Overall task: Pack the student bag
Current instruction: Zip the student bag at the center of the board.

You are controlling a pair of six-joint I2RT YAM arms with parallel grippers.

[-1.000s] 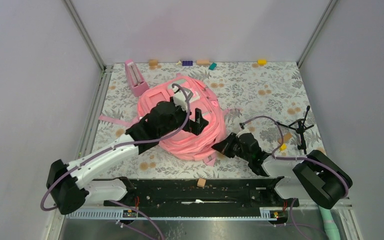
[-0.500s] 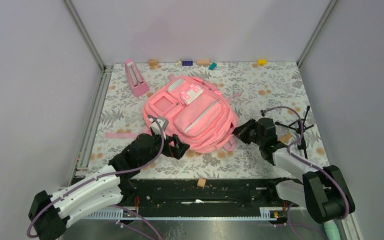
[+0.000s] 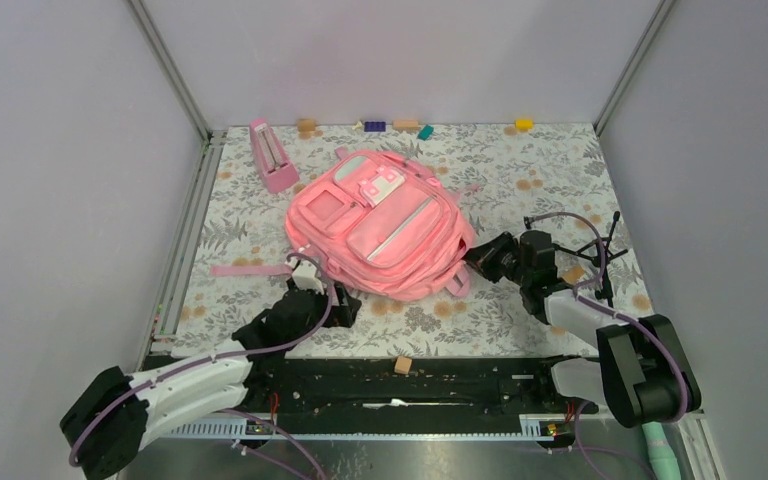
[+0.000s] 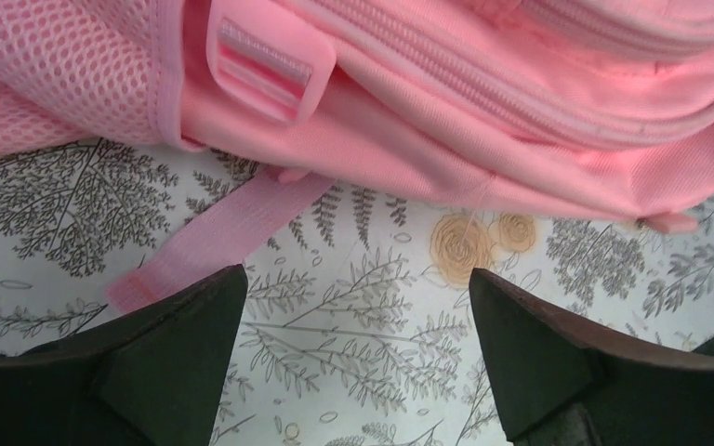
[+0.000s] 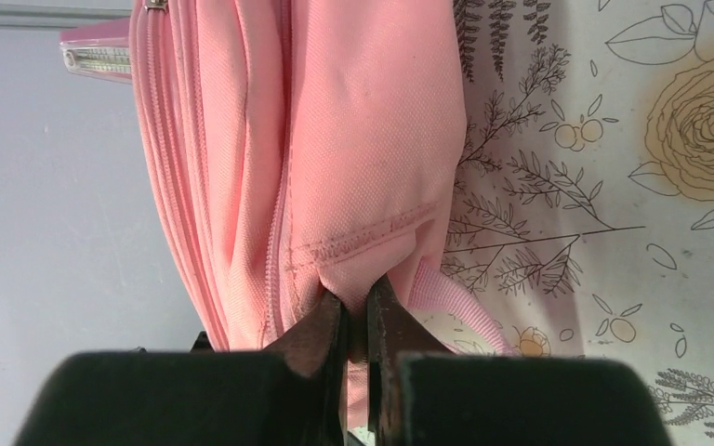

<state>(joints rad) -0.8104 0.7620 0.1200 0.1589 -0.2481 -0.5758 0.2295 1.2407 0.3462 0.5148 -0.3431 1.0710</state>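
1. The right jaws are closed tight on a pinch of pink fabric at the edge of the student bag [image 5: 335,139], beside a stitched seam and a zip line.
2. The left jaws stand wide apart and hold nothing. They sit low over the floral worktop [image 4: 363,307], just short of the bag's near side.
3. A loose pink strap [image 4: 214,237] lies on the worktop ahead of one black finger [image 4: 149,372], running from under a pink buckle [image 4: 260,65] on the bag.
4. The bag lies front up in the middle of the worktop, with the right arm [image 3: 580,310] at its near right corner and the left arm [image 3: 190,375] at its near left.
5. A pink metronome-shaped object [image 3: 272,157] stands toward the far left corner, apart from the bag.
6. Small coloured blocks [image 3: 400,125] line the far edge, and a black tripod [image 3: 600,255] lies beside the right arm.
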